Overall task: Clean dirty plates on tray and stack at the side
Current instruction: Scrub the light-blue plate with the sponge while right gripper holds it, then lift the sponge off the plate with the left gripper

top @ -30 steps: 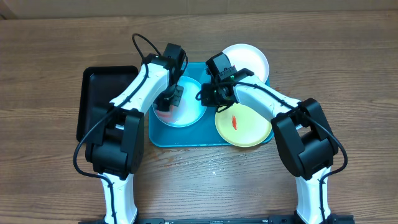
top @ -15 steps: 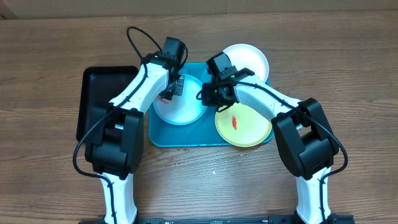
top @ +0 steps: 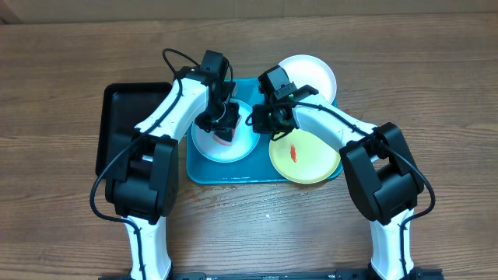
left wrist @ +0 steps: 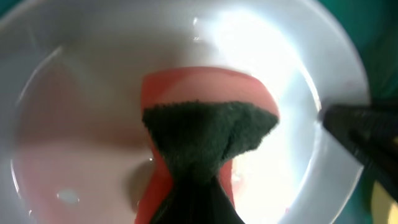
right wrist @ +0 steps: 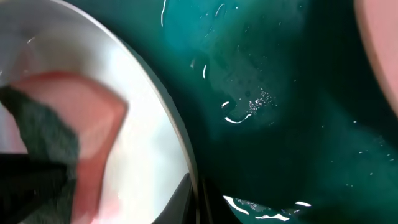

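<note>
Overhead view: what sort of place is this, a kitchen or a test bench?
Likely a robot test bench, not a kitchen: a bare wooden table, two arms fixed at its near edge, and a sponge on a plate in a turquoise tray.

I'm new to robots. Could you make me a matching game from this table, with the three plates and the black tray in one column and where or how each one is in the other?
Things
1. light-blue plate
2. white plate
3. yellow-green plate
4. black tray

States
A. has a red smear near its centre
B. lies beside the turquoise tray, on the robot's left
C. under the sponge pinched in the left gripper
D. at the turquoise tray's far right corner, no red showing

Pairs: 1-C, 2-D, 3-A, 4-B
</note>
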You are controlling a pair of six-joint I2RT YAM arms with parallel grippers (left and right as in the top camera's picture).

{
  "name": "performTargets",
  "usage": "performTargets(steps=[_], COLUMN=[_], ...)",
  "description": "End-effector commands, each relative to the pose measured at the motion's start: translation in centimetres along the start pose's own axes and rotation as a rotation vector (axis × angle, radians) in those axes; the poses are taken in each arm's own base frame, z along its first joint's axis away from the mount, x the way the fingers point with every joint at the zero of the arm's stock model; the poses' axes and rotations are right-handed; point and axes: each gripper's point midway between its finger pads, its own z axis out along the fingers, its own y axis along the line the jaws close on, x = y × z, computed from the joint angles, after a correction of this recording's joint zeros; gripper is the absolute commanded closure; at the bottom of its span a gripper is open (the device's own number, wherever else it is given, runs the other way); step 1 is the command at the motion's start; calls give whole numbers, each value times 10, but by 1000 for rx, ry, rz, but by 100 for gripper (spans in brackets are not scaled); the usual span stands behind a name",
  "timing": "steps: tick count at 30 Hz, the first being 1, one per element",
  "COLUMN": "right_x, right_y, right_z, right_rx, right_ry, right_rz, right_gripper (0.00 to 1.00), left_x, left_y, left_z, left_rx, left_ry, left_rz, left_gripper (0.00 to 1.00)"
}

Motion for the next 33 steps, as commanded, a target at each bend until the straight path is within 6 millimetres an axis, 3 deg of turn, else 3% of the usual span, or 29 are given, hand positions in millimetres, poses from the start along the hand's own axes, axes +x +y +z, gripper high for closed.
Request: performTargets(steps=[1, 6, 12, 17, 21, 28, 33], right_x=[-4, -4, -4, -4, -4, 3, 14], right_y=[5, 5, 5, 5, 5, 1, -2], right_z=[0, 0, 0, 0, 0, 0, -1], right_rx=[-11, -11, -11, -11, -11, 3, 20], right_ry=[-9, -10, -10, -10, -9, 17, 63], right_rz=[-9, -9, -9, -9, -8, 0, 11], right_gripper=[96, 96, 96, 96, 96, 96, 96], left_x=[10, 9, -5, -16, -30, -54, -59], left_y=[21, 60, 80, 74, 54, 21, 16], left_z=[4, -5, -15, -24, -48, -121, -164], left_rx=[-123, -360, -487, -461, -371, -228, -160], left_ry=[43, 16, -72, -116, -125, -180, -219], left_rz=[12, -75, -160, -223, -225, -200, -216], left_gripper=[96, 96, 96, 96, 96, 96, 96])
